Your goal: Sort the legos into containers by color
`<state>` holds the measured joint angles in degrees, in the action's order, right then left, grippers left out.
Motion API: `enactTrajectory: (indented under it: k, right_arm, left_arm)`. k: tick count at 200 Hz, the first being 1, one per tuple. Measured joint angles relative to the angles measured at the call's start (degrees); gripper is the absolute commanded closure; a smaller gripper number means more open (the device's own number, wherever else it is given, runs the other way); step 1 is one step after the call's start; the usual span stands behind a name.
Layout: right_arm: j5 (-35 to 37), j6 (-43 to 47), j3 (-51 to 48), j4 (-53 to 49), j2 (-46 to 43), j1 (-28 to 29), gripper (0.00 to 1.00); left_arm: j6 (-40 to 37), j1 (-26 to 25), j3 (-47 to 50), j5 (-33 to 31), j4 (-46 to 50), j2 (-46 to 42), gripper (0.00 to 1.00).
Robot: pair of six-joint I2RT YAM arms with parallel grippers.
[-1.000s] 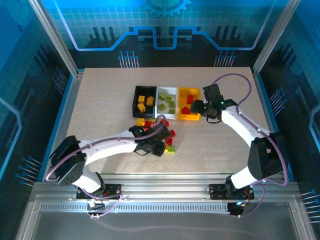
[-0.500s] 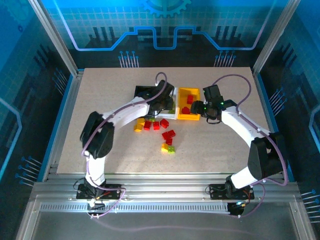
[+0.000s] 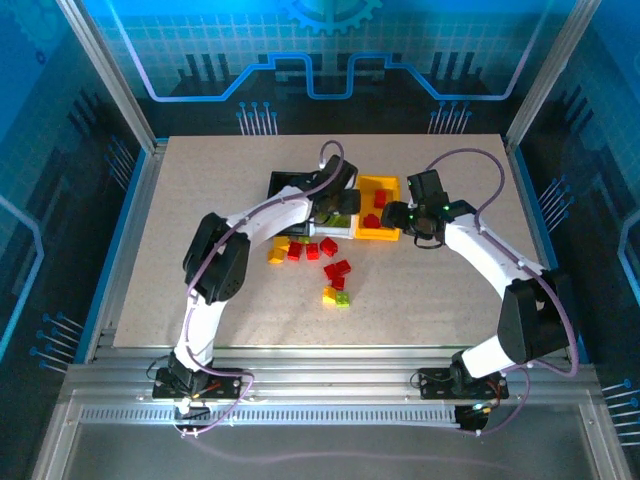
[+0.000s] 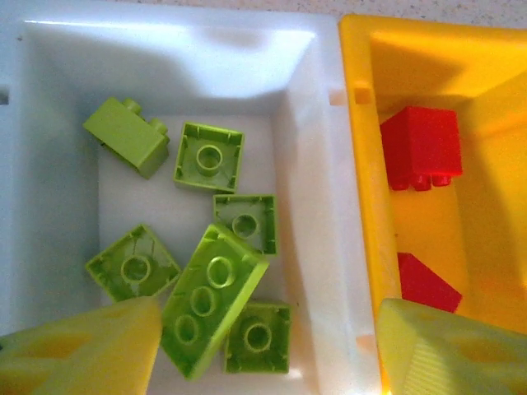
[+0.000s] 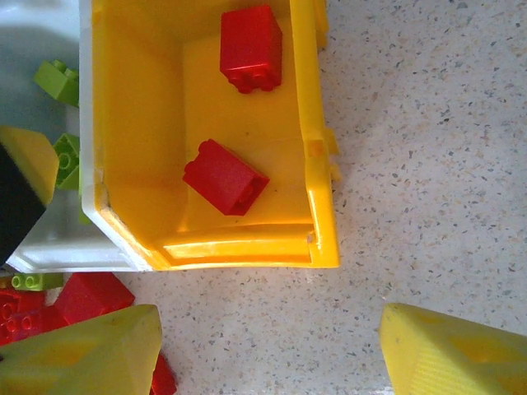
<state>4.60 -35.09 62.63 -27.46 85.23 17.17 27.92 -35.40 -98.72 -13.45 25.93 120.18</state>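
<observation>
- Left tool (image 4: 263, 354): is hanging over the white bin (image 4: 317, 99), jaws standing wide apart, gripping nothing.
- Right tool (image 5: 272, 354): is hovering at the near rim of the yellow bin (image 5: 247, 247), jaws standing apart, empty.
- Green legos (image 4: 210, 300): six are lying in the white bin.
- Red legos (image 5: 225, 176): two are sitting in the yellow bin.
- Loose legos (image 3: 338, 268): red, yellow and green, are lying on the desk (image 3: 200, 220) before the bins.

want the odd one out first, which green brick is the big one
the long brick lying slantwise in the white bin: oblong, three rings in a row on its face; the rest are small, showing one ring or none
</observation>
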Motion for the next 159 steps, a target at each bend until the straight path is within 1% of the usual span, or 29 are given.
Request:
enactTrajectory:
  k: [24, 55, 69, 88, 102, 118, 139, 159]
  right_arm:
    - [-0.66, 0.17, 0.0, 0.0, 0.0, 0.0, 0.28]
    - [-1.29, 0.83, 0.0, 0.04, 0.0, 0.24, 0.28]
    - [-1.49, 1.42, 0.0, 0.04, 0.0, 0.98, 0.28]
    - [-1.66, 2.12, 0.0, 0.09, 0.31, 3.21, 0.28]
    - [-1.68, 2.14, 0.0, 0.09, 0.94, 4.76, 0.28]
    - [-1.68, 2.12, 0.0, 0.09, 1.95, 5.79, 0.28]
    - [-1.64, 2.1, 0.0, 0.09, 2.91, 6.21, 0.29]
    - [-1.42, 2.1, 0.0, 0.11, 2.91, 6.4, 0.28]
  left_arm:
    - [0.66, -0.92, 9.9, 0.44, -1.49, -9.31, 0.19]
    - [1.73, -1.84, 23.3, 0.68, -2.71, -23.67, 0.15]
    - [2.27, -1.86, 29.46, 0.55, -3.26, -28.98, 0.08]
    - [3.37, -1.84, 37.64, -0.17, -3.65, -34.25, 0.08]
    - [3.67, -1.84, 42.1, -0.26, -3.96, -35.8, 0.09]
    - [3.67, -1.84, 44.72, -0.22, -4.5, -35.5, 0.1]
    - [3.63, -1.86, 44.89, -0.2, -6.91, -33.22, 0.16]
    - [3.43, -1.86, 43.28, 0.02, -9.22, -28.94, 0.22]
